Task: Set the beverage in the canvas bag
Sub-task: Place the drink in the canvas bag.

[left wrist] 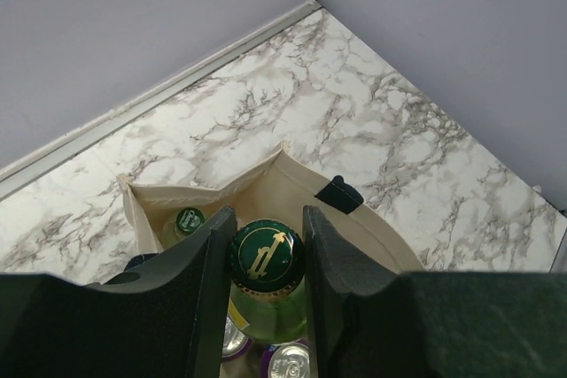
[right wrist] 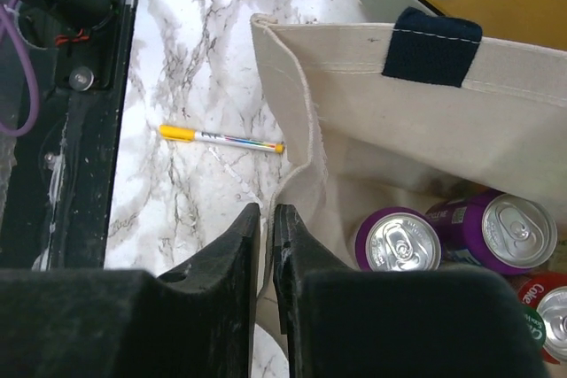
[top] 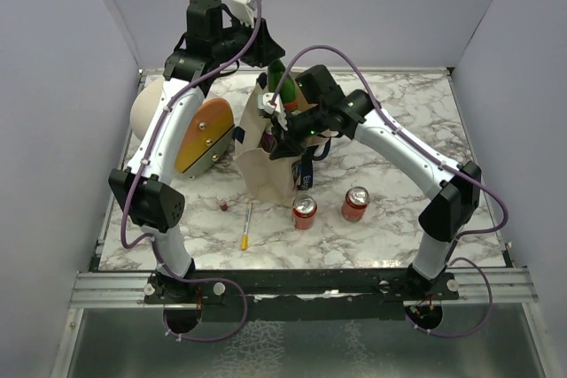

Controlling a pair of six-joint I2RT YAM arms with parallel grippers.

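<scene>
The left end effector (left wrist: 267, 217) is pinching the neck of a green glass bottle (left wrist: 266, 256) from both sides, just under its green and gold cap. It is holding the bottle upright over the open mouth of the canvas bag (right wrist: 354, 104); how deep the bottle is reaching into the bag I cannot tell. The bag is standing upright near the middle of the marble tabletop (top: 399, 112). The right end effector (right wrist: 266, 214) is sitting at the near rim of the bag, its fingers pressed almost together with the folded cloth edge running between them. Inside the bag two purple cans (right wrist: 403, 241) and a red can (right wrist: 549, 307) are lying on the bottom. Two more red cans (top: 304, 212) are standing between the bag and the near edge of the tabletop, and a yellow-capped pen (right wrist: 221, 139) is lying to their left. A cream-and-orange drum-shaped thing (top: 190, 130) is resting near the left edge
</scene>
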